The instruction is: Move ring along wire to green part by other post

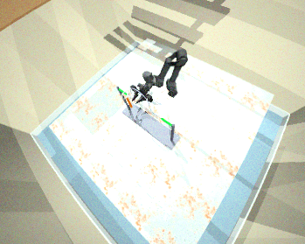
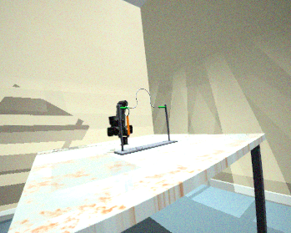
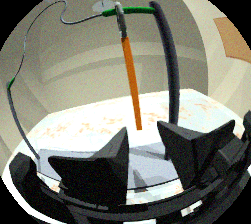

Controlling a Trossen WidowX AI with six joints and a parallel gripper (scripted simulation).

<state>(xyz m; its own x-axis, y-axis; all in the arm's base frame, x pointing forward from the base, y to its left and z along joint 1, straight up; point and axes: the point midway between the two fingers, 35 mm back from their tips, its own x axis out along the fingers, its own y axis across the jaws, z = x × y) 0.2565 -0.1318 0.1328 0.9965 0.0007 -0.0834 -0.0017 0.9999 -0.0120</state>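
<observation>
Ring on its long orange handle (image 3: 133,81) hangs upright at upper centre of your wrist view, on the wire's green end beside the dark post (image 3: 168,60). Your black gripper (image 3: 144,150), partly open and empty, sits just below; handle's lower tip lies between the jaws.

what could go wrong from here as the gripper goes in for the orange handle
1. The open gripper sits near the orange handle's low tip; a grip there may let the ring swing.
2. The near post stands close beside the handle; a finger could knock it.
3. The grey wire curves sharply past the green part, so contact is likely.
</observation>
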